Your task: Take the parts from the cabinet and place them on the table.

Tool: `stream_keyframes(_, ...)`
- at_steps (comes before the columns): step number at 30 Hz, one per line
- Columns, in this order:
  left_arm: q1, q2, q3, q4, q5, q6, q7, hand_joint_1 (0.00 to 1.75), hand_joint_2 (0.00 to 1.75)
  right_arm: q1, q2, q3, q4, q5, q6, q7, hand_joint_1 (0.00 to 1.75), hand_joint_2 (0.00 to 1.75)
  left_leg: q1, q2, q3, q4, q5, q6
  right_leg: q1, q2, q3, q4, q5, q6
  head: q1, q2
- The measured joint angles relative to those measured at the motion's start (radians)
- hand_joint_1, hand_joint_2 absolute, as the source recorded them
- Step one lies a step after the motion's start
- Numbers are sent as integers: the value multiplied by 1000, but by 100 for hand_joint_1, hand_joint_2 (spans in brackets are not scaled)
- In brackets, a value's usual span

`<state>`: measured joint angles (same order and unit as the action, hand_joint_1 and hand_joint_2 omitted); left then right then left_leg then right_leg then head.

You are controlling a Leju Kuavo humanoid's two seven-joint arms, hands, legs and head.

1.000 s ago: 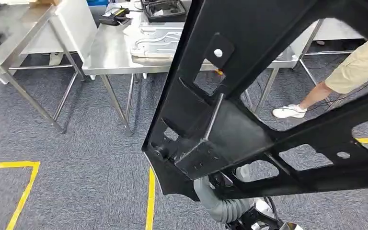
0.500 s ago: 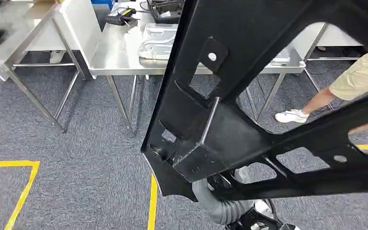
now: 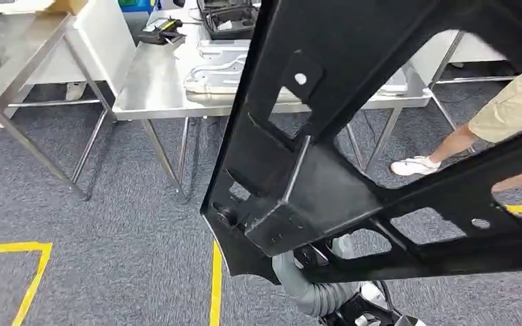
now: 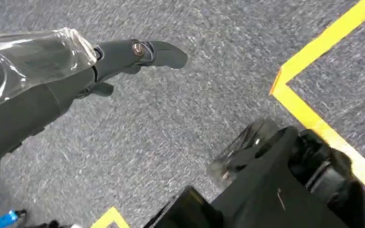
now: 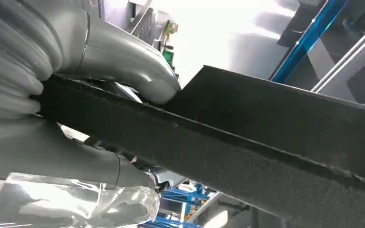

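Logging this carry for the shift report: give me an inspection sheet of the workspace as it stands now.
Surface: steel table ahead, on grey carpet.
Job's things: large black frame part carried; pale metal panels lie on the table.
Clutter: dark tray and black device at the table's far end.
Hands: right hand grips the frame's edge; left hand hangs over the carpet, holding nothing.
Cables: a thin dark one on the carpet at right.
Surroundings: yellow floor tape; a person's leg at right.

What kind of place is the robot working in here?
Probably a factory workshop or robot test area. Stainless steel tables stand on grey carpet marked with yellow floor tape, pressed metal parts lie on one table, and the right hand holds a large black frame part.
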<state>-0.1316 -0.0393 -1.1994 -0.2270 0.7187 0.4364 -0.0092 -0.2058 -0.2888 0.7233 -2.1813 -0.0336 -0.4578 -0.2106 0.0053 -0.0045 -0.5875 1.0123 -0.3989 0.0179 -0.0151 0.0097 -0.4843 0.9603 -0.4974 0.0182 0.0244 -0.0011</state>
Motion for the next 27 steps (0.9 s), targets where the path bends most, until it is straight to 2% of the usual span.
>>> stream_keyframes(1,2,0,0,0,0,0,0,0,175,0,0,0,0,0,0,0,175,175,-9,-1,10,-16,-19,7,6,1,4,-2,-6,6,0,0)
stream_keyframes(2,3,0,-1,0,0,0,0,0,175,-3,0,0,0,0,0,0,175,175,-9,-1,25,-45,-29,17,6,4,0,-1,-10,12,-2,0)
stream_keyframes(4,3,0,0,0,0,-1,0,0,175,-1,0,0,0,0,0,1,175,175,-10,-2,20,-44,-32,30,8,3,1,-1,-4,22,-1,0)
stream_keyframes(5,3,0,0,0,0,-1,0,0,175,-2,0,0,0,0,0,1,175,175,-8,-4,26,-47,-35,38,7,2,5,-2,-7,27,0,0)
stream_keyframes(6,4,0,0,0,0,-1,0,0,175,-2,0,0,0,0,0,1,175,175,-3,-5,40,-55,-34,43,5,-1,1,12,-15,30,0,0)
stream_keyframes(7,4,0,-1,0,0,-1,0,0,175,-4,0,0,0,1,0,0,175,175,-3,-5,50,-59,-38,49,5,-2,-18,55,-26,33,3,0)
stream_keyframes(8,4,0,-1,0,0,-1,0,0,175,-5,0,0,0,1,0,0,175,175,-3,-4,56,-60,-43,55,5,-3,-66,137,-53,34,4,0)
stream_keyframes(10,7,0,-1,0,0,-1,0,0,175,-1,0,0,0,0,0,0,175,175,-5,-3,66,-60,-55,60,5,-3,-174,295,-107,37,4,0)
stream_keyframes(11,10,0,-1,0,0,-1,0,0,175,-1,0,0,0,0,0,0,175,175,-6,-4,73,-60,-62,60,4,-3,-210,330,-112,38,4,0)
stream_keyframes(12,11,0,-1,0,0,-1,0,0,175,-1,0,0,0,0,0,0,175,175,-6,-5,83,-60,-70,60,4,-3,-223,321,-95,38,4,0)
stream_keyframes(13,12,0,-1,0,0,0,0,0,175,-1,0,0,0,0,0,-1,175,175,-5,-6,96,-60,-80,58,4,-3,-215,272,-53,38,4,0)
stream_keyframes(15,15,0,-1,0,0,0,0,0,175,-1,0,0,0,0,0,-2,175,175,-5,-8,128,-60,-102,52,4,-4,-157,90,77,33,4,0)
stream_keyframes(16,18,0,-1,0,0,0,0,0,175,-1,0,0,0,0,0,-3,175,175,-6,-8,132,-61,-112,46,5,-7,-144,27,117,27,5,0)
stream_keyframes(17,17,0,-1,0,1,0,0,0,175,0,0,1,1,-1,0,-3,175,175,-9,-9,139,-60,-119,40,11,-10,-145,32,64,23,1,0)
stream_keyframes(18,17,0,-1,0,1,0,0,0,175,1,0,0,1,-1,0,-4,175,175,-9,-6,132,-64,-128,30,16,-9,-142,33,78,18,1,0)
stream_keyframes(20,16,0,-2,0,0,0,0,0,175,0,0,0,0,-3,0,-3,175,175,-10,-4,157,-60,-130,20,14,-7,-133,30,80,2,1,0)
stream_keyframes(21,15,0,-2,0,0,0,0,0,175,0,0,0,0,-2,0,-4,175,175,-8,-3,152,-50,-137,15,8,-5,-118,24,79,-1,2,0)
stream_keyframes(22,14,0,-2,0,0,0,0,0,175,-1,0,0,0,-1,0,-5,175,175,-6,-2,133,-1,-137,11,7,-7,-108,23,72,-8,0,0)
stream_keyframes(23,13,0,-2,0,0,0,0,0,175,-2,0,0,0,-1,0,-5,175,175,-5,-2,89,73,-148,6,6,-7,-103,23,66,-12,-3,0)
stream_keyframes(24,13,0,-1,0,2,0,0,0,175,-1,0,0,0,-1,0,-5,175,175,-2,-2,35,153,-175,-1,6,-6,-98,23,59,-14,-3,0)
stream_keyframes(25,8,0,0,0,3,3,-3,0,175,0,0,0,0,-1,0,-5,175,175,-1,-1,-18,226,-214,-6,5,-5,-92,24,51,-15,-3,0)
stream_keyframes(26,-1,0,0,0,3,3,-3,0,175,2,0,0,0,-1,0,-5,175,175,-1,-1,-55,270,-241,-9,4,-5,-81,24,43,-16,-3,0)
stream_keyframes(27,-4,0,0,0,3,3,-3,0,175,1,0,0,0,-2,0,-5,175,175,1,0,-70,269,-238,-10,3,-4,-68,24,33,-15,-3,0)
